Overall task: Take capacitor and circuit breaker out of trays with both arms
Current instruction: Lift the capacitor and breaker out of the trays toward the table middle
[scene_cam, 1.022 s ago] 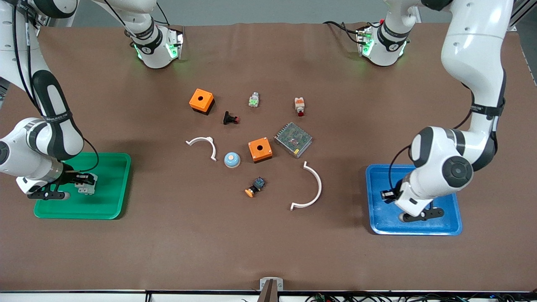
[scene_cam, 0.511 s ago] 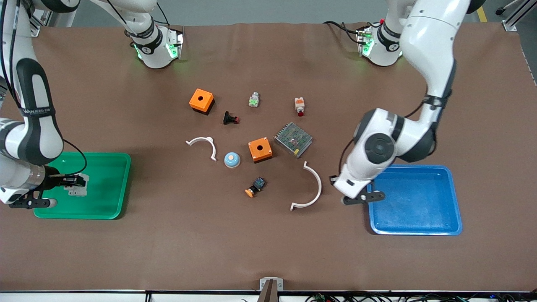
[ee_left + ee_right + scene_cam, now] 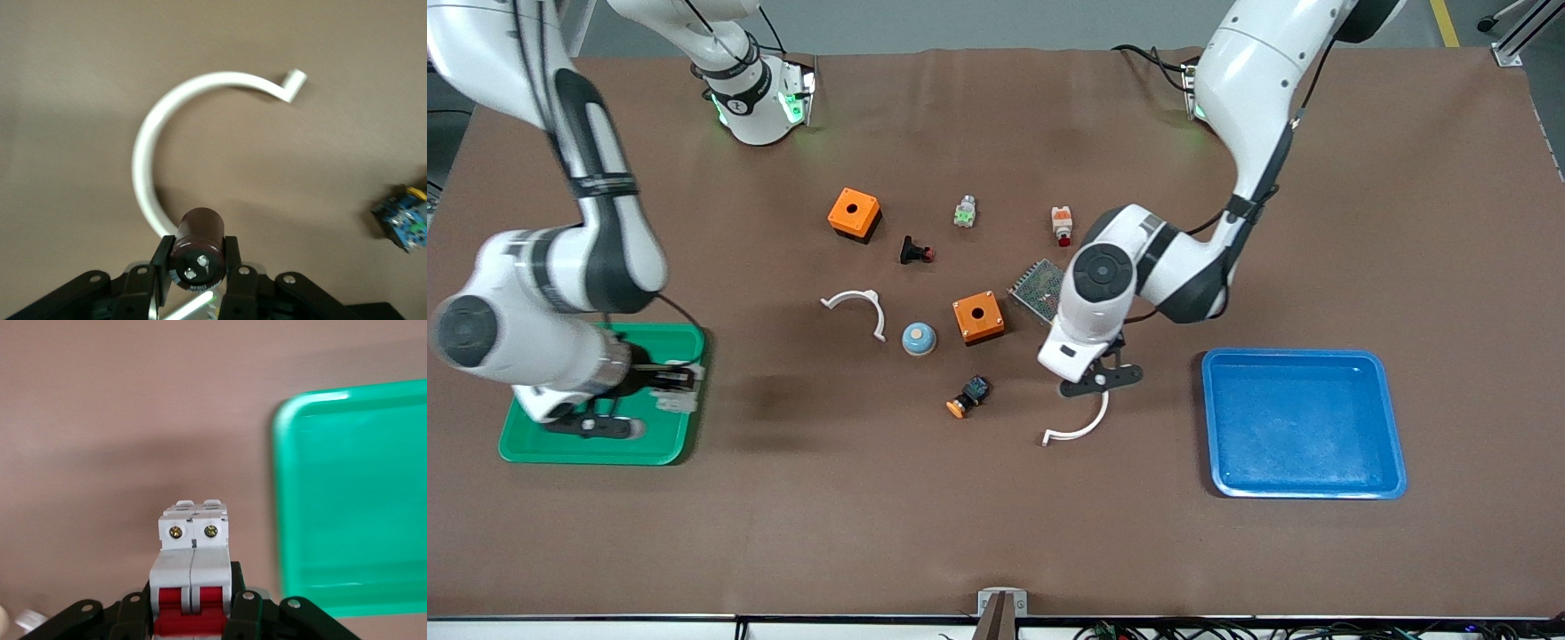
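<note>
**Ana:** Left wrist view first: what sits between the jaws?

**Ben:** The capacitor (image 3: 198,248), pinched between the two fingers (image 3: 162,268) of the left gripper (image 3: 195,270), its dark body pointing out past the fingertips. Under it, on the brown table (image 3: 80,60), curves the big white half-ring (image 3: 175,127), one end passing just below the jaws. A black-blue switch (image 3: 404,220) lies off to one side of them.

**Ana:** And the right gripper?

**Ben:** The right gripper (image 3: 192,613) is clamped on the breaker (image 3: 192,570), red levers down between the fingers, screw end sticking out ahead (two brass screws show). The green tray (image 3: 353,500) lies below, off to one side of the jaws; bare table is straight ahead of them.

**Ana:** From the front?

**Ben:** The right gripper hangs over the green tray's edge toward the table's middle; the left gripper hangs over the half-ring, well apart from the blue tray (image 3: 1303,422).
</note>
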Controlling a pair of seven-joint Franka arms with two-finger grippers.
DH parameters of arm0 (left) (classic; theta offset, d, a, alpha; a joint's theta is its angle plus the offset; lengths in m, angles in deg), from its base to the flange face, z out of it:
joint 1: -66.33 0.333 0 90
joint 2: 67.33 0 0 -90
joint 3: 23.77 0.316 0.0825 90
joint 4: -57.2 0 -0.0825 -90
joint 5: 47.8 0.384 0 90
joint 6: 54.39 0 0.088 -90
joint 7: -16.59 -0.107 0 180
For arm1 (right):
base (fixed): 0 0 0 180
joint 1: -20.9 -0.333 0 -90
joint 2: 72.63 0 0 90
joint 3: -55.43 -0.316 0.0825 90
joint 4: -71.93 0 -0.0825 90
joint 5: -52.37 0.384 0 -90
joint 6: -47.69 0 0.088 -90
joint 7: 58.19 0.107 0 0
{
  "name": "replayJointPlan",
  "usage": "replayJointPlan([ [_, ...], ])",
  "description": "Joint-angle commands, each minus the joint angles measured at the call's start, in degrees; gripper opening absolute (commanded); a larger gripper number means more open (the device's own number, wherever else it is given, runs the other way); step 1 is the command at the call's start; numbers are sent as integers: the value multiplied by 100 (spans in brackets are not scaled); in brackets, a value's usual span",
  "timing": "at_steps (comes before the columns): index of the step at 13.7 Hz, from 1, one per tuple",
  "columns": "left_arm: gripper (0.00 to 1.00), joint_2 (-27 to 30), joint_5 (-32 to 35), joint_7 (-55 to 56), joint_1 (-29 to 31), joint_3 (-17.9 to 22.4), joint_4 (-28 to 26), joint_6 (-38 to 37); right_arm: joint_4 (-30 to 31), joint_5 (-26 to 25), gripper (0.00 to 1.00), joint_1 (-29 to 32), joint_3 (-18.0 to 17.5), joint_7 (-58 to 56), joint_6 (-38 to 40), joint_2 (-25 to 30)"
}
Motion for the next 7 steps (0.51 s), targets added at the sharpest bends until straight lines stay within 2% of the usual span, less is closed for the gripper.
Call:
replayJointPlan([
  [1,1,-248,70,298,-280,33,167,183,647,87,2,-579,77,702,-801,189],
  [3,5,-336,70,499,-465,33,167,219,657,96,2,-800,77,800,-1005,119],
  [6,26,-450,70,791,-606,24,167,219,657,96,2,-923,77,827,-1268,-126],
  [7,30,-477,70,800,-632,33,167,219,657,96,2,-941,77,844,-1365,-223],
])
